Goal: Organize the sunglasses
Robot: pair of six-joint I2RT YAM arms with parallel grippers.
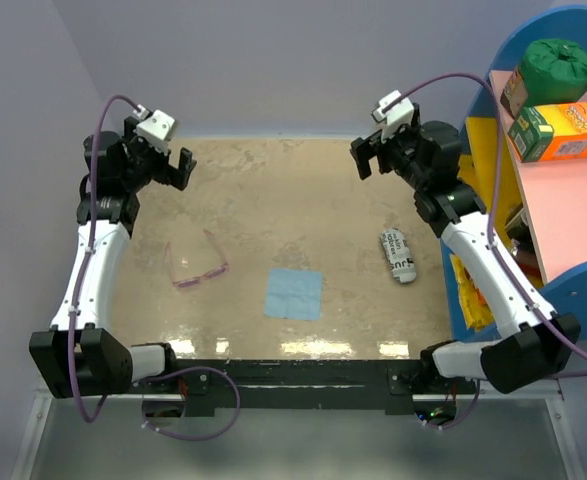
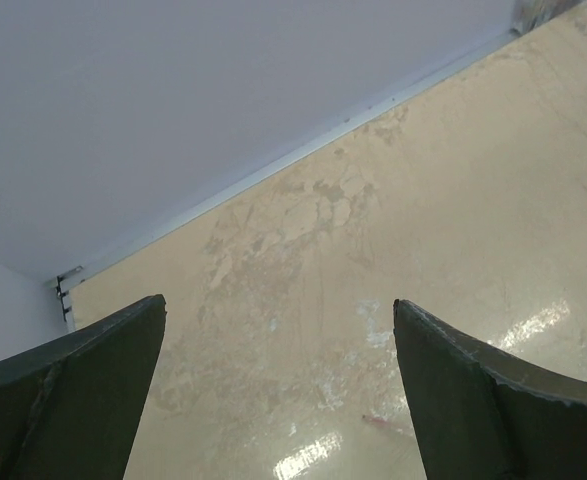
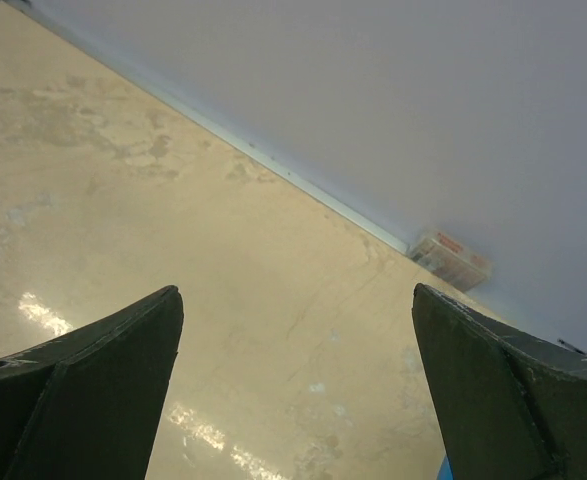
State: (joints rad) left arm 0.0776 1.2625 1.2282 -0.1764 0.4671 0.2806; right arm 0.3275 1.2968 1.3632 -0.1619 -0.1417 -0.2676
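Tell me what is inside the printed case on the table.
The case looks closed, so only its printed outer shell shows and its inside is covered. The sunglasses lie outside it on the table, left of the blue cloth.

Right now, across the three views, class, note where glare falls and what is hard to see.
Top external: glare band along the table's near edge; sunglasses faint, thin. Left wrist: glare patches bottom right; left gripper dark. Right wrist: glare streaks lower left; right gripper dark.
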